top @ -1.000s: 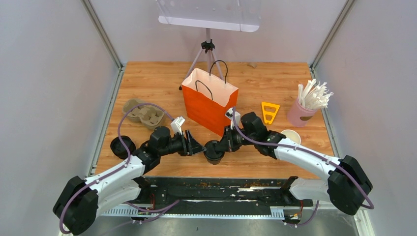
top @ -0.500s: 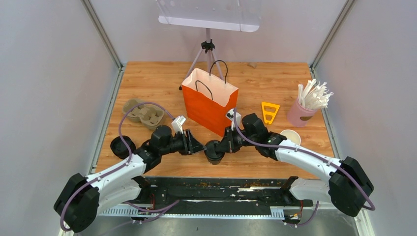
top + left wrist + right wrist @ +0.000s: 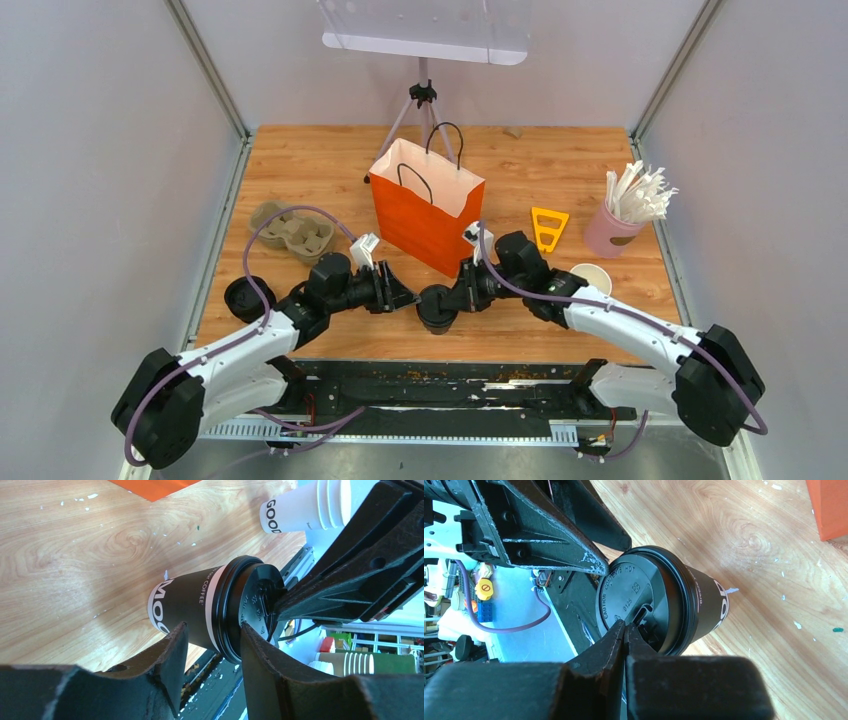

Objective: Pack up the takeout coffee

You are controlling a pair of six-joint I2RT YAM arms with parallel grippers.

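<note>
Lidded black cup [image 3: 436, 308] upright on desk [image 3: 300, 170] in front of open orange bag [image 3: 420, 225], left jaws half-closed at its left side by the lid [image 3: 252, 602], right jaws shut, tips on lid, straws [image 3: 640, 195] in pink cup [image 3: 610, 236]

The left arm [image 3: 235, 355] reaches in low from its base at seven o'clock. The left pincer [image 3: 407, 297] points toward three o'clock, its fingers [image 3: 167, 655] apart at the left side of the black lidded cup [image 3: 436, 306]; whether they press it I cannot tell. The right arm [image 3: 620, 325] comes from five o'clock. The right pincer [image 3: 452, 298] points toward nine o'clock, fingers pressed together, tips at the lid.
</note>
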